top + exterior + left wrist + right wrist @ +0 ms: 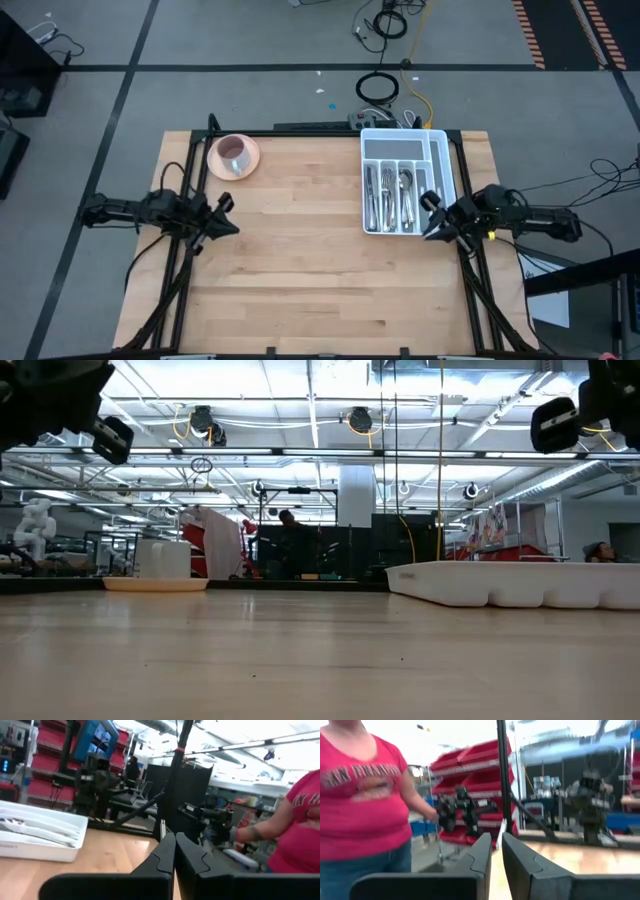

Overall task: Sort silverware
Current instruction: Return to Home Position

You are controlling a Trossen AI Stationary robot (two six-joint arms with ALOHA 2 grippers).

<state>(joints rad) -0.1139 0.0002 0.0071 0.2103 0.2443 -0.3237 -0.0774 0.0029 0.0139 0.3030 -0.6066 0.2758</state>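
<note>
The silverware [390,195] lies in the long compartments of the white divided tray [440,175] at the table's far right. It also shows in the left wrist view as silverware [30,827] in the tray [45,847]. My left gripper [226,214] hovers shut above the table's left edge and points toward the table's middle; its fingers [167,852] hold nothing. My right gripper [432,216] hovers by the tray's near right corner, above the table's right edge. It is shut to a narrow slit [496,845], with nothing in it.
A white cup on its saucer [235,155] stands at the far left; the saucer [155,584] shows in the low view. Bare wood stretches across the middle and near side [310,270]. A person in a red shirt [365,795] stands beyond the table's near side.
</note>
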